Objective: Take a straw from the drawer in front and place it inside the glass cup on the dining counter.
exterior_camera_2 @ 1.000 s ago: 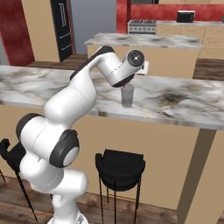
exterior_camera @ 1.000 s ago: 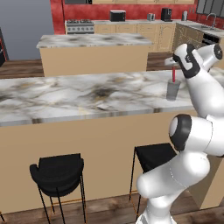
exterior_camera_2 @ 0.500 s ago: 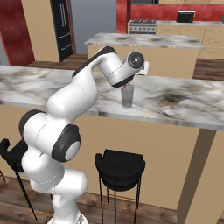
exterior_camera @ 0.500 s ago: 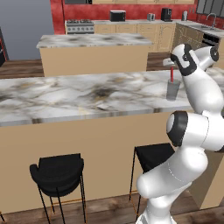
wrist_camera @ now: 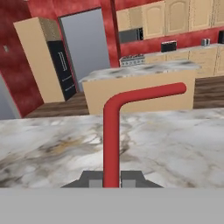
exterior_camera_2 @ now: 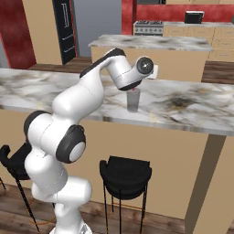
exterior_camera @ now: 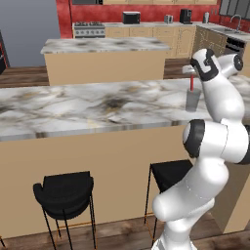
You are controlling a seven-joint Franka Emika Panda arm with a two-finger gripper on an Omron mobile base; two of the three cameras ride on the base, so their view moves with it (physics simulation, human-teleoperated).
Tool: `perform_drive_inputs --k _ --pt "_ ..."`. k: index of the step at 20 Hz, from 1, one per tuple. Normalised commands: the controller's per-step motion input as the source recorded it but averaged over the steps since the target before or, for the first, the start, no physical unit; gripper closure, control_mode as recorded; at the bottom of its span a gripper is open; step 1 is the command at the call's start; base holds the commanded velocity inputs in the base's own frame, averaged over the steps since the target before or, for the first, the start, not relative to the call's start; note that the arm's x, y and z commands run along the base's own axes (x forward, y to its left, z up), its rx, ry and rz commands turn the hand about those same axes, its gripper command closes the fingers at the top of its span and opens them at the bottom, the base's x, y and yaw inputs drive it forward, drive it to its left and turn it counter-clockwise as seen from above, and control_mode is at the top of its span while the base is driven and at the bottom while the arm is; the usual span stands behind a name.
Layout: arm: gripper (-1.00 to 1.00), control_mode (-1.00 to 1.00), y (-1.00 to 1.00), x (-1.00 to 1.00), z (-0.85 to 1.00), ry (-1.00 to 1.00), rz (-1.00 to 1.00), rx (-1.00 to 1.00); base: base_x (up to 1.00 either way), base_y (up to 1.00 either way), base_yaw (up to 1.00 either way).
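The pincer (wrist_camera: 112, 180) is clamped tight on the straw (wrist_camera: 112, 131): in the hand view the red stem rises straight up from between the two dark fingertips (wrist_camera: 94, 179), then bends and runs off to the right. Behind the straw in that view lies the counter (wrist_camera: 52, 144) with its veined marble top, and farther back a shorter island (wrist_camera: 140, 70), a tall black fridge (wrist_camera: 85, 43) and tan cabinets along a red wall.

From the left base view the pincer (exterior_camera: 191, 72) sits at the end of the arm, directly above the cup (exterior_camera: 193, 99). The straw (exterior_camera: 191, 83) hangs down from it as a thin red line and its lower end is inside the cup, which stands upright on the counter (exterior_camera: 73, 107) near the front edge. From the right base view the cup (exterior_camera_2: 133, 99) is just below the wrist, with a little red of the straw (exterior_camera_2: 133, 90) showing at its mouth.

Below the pincer, under the counter's overhang, stand two black stools (exterior_camera: 66, 193).

No writing or brand mark can be read on anything.
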Motion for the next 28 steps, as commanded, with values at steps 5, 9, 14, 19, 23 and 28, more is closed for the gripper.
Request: perform_drive_inputs --k 5,9,14,19,23,28 --pt "1.0 -1.0 -0.02 0.14 -0.11 -0.01 0.0 0.0 0.0 0.0 0.0" --pt "1.0 -1.0 0.0 0.06 -0.06 0.0 0.0 0.0 0.0 0.0 0.0" --pt "1.0 -1.0 0.0 0.0 0.0 0.0 0.0 0.0 0.0 0.0 0.0" --pt "1.0 -1.0 0.0 -0.07 0.0 0.0 0.0 0.0 0.0 0.0 0.0" --pt "1.0 -1.0 0.0 -0.06 0.0 0.0 0.0 0.0 0.0 0.0 0.0" --pt "1.0 -1.0 0.0 -0.08 0.0 0.0 0.0 0.0 0.0 0.0 0.0"
